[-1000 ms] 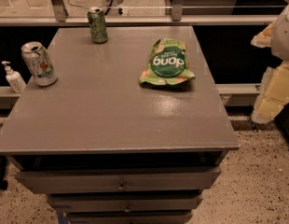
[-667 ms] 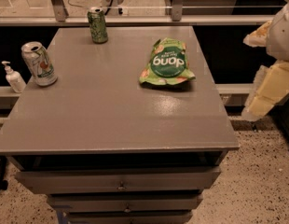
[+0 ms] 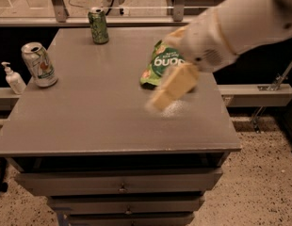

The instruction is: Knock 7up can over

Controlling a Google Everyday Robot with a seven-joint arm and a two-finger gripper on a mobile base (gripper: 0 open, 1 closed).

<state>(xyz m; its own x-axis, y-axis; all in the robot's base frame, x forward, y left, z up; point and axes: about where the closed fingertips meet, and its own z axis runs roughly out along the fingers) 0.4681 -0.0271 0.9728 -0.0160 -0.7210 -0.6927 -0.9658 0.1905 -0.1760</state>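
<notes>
- Over the table's (image 3: 99, 126) 3 o'clock half, we now see the arm (image 3: 240, 22) swung well in over the top; a second ago it hung off the right edge.
- The gripper (image 3: 172, 87) sits low over the centre-right of the table, just at 6 o'clock of the green chip bag (image 3: 158, 65), motion-smeared; it is spread open.
- The 7up can (image 3: 39, 65) is upright near the 9 o'clock edge, same spot as before and untouched.
- The gripper and the can are well apart, with bare tabletop between them.
- The darker green can (image 3: 98, 26) stands at 12 o'clock by the far edge and has not moved. It is not our target.
- The pump bottle (image 3: 14, 79) stands off the table, just at 9 o'clock of the 7up can.
- We judge the approach has only started: the arm still needs to travel toward 9 o'clock before any push, so the knock is not yet done.
- Risk as we read it: a sweep past the bag could drag it along.
</notes>
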